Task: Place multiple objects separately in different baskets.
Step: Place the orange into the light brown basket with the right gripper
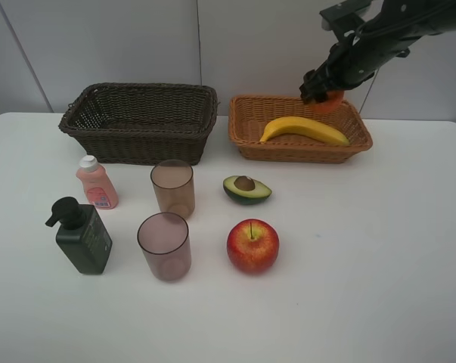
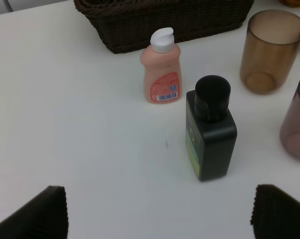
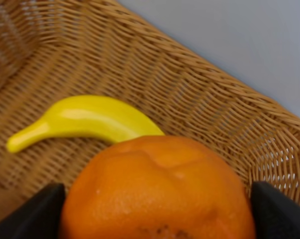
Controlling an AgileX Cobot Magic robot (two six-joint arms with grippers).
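Note:
My right gripper (image 1: 324, 92) is shut on the orange (image 1: 332, 103) and holds it over the far right part of the light tan basket (image 1: 288, 151). The yellow banana (image 1: 304, 130) lies inside that basket. In the right wrist view the orange (image 3: 157, 189) fills the gap between the dark fingers (image 3: 35, 214), with the banana (image 3: 85, 122) on the weave below. The dark brown basket (image 1: 137, 144) is empty. My left gripper (image 2: 157, 214) is open over the table, short of the dark green pump bottle (image 2: 210, 134) and the pink bottle (image 2: 161, 69).
On the white table stand the pink bottle (image 1: 97, 183), the pump bottle (image 1: 80, 236) and two translucent cups (image 1: 172, 187) (image 1: 164, 246). The avocado half (image 1: 246, 189) and the red apple (image 1: 252, 246) lie near the middle. A grey wall rises behind the baskets.

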